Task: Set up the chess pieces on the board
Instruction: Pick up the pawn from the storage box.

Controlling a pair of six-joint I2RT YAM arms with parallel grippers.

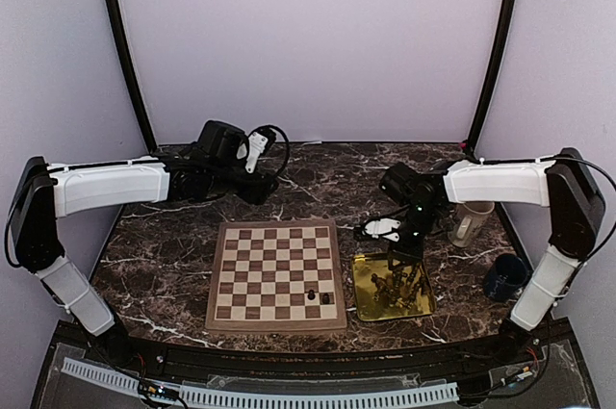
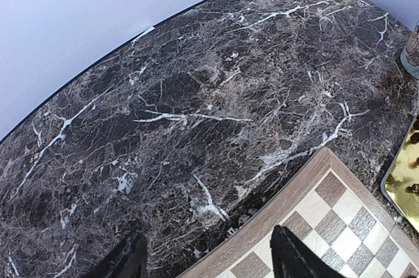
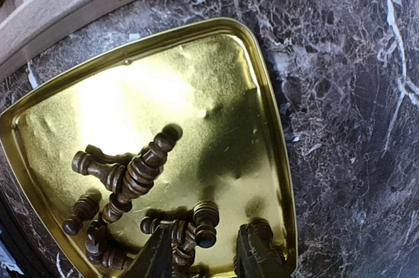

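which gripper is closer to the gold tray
Right. The right gripper hovers directly over the gold tray and its chess pieces; the left gripper is off by the board's far edge.

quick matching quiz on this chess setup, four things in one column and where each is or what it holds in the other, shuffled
Things
1. shiny gold rectangular metal tray
2. square wooden checkered chessboard
3. dark blue mug
4. left claw

Places or states
A. open above the dark marble tabletop, by the board's corner
B. holds a heap of dark brown chess pieces lying down
C. stands near the table's right edge, beside the right arm
D. carries only two dark pieces, close to its near right corner

Pairs: 1-B, 2-D, 3-C, 4-A
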